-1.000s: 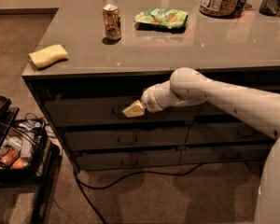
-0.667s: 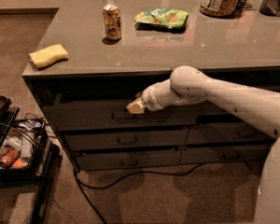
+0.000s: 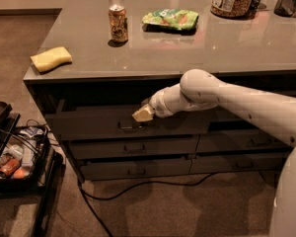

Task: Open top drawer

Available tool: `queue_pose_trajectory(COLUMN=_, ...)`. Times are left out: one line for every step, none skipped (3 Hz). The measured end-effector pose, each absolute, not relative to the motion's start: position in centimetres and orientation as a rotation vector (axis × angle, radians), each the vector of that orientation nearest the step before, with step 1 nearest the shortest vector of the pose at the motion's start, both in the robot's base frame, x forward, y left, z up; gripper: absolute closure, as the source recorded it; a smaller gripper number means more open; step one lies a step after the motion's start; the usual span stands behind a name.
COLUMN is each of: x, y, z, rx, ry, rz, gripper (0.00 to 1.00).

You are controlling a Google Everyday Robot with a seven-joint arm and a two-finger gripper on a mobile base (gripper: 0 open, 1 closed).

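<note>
My gripper (image 3: 143, 114) is at the top drawer (image 3: 89, 125) handle (image 3: 126, 125); I cannot tell whether it grasps. The drawer looks hardly out, so most of the pull is left.

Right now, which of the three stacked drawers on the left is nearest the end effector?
The top drawer, the tallest-fronted one just under the countertop: the end effector is at its centre handle. The two shallower drawers lie below it.

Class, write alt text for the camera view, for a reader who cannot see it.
A white robot arm reaches in, its tool at the small central handle of the top drawer under a grey counter. On the counter are a drink can, a yellow sponge and a green snack bag.
</note>
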State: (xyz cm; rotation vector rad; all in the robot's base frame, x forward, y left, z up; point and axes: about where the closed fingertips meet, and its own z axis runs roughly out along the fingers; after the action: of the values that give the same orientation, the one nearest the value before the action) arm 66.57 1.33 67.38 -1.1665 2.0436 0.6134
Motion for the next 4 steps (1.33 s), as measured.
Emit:
queue_pose_trajectory(x=66.6, y=1.3, z=67.4, rx=-1.167, ry=2.044, rz=0.613, gripper=0.81)
queue_pose_trajectory(x=66.6, y=1.3, z=67.4, rx=-1.167, ry=2.044, rz=0.613, gripper=0.58)
queue_pose_trajectory(x=66.6, y=1.3, z=67.4, rx=-1.167, ry=2.044, rz=0.613, gripper=0.35)
queue_pose_trajectory(x=65.2, y=0.9, z=66.8, rx=-1.161, ry=2.062, rz=0.594, gripper=0.12)
